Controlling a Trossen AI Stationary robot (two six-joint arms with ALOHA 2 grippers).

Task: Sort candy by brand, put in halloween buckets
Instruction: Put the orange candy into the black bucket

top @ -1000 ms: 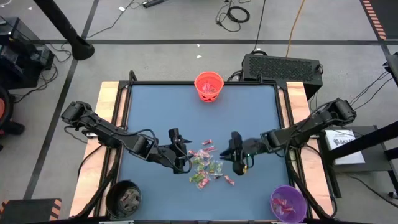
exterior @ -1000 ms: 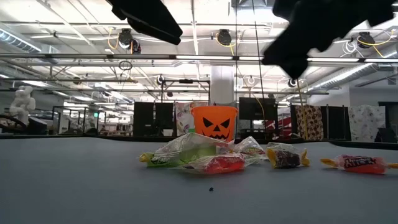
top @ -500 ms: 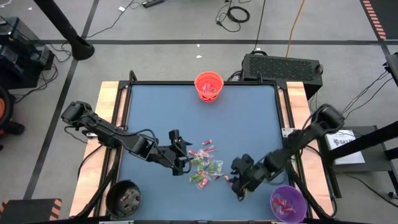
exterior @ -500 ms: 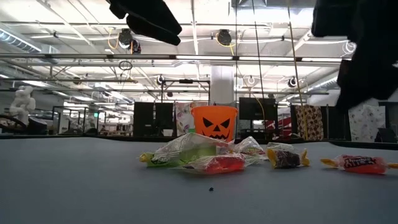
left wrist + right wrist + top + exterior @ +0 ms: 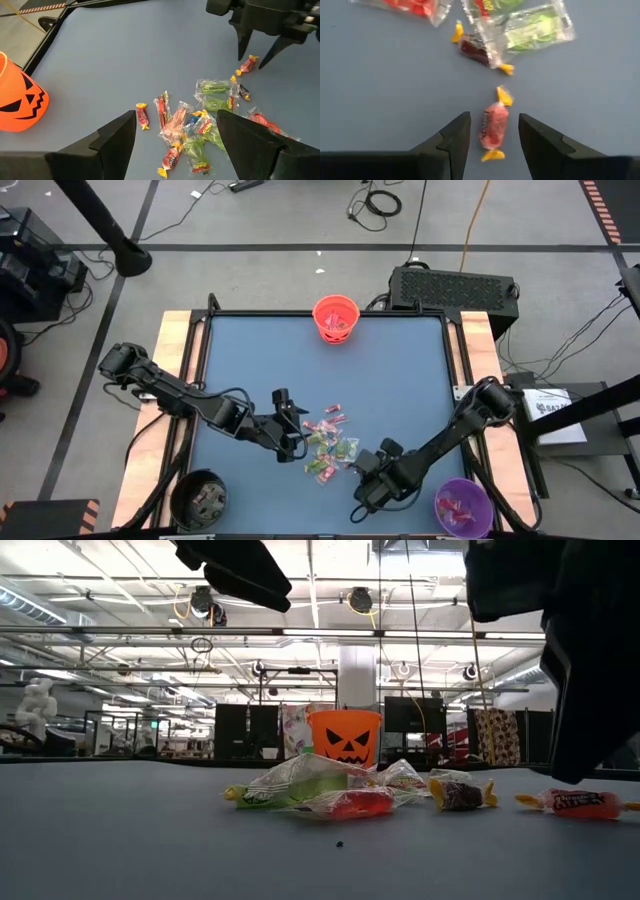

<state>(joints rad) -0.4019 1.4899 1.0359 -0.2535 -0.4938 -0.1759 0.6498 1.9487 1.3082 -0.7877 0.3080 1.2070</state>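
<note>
The candy [image 5: 328,445] lies in a loose pile of red, pink and green wrapped sweets at the table's middle. One red sweet with yellow ends [image 5: 492,131] lies apart on the table, at the pile's near right. My right gripper [image 5: 492,137] is open and points down over it, one finger on either side, touching nothing; it also shows in the high view [image 5: 368,475]. My left gripper [image 5: 292,432] hovers open at the pile's left edge, above the table [image 5: 176,117]. The orange bucket [image 5: 336,318] stands at the far edge, the black one [image 5: 200,498] near left, the purple one [image 5: 462,506] near right.
The blue table [image 5: 250,360] is bare on its far half, between the pile and the orange bucket. Raised wooden rails [image 5: 175,350] run along both sides. The purple bucket holds pink sweets and stands close to my right arm [image 5: 440,440].
My right gripper has swung from the pile's right side toward the table's near edge and sunk lower. It has tipped to point steeply down and now stands over the lone red sweet. The candy has not moved.
</note>
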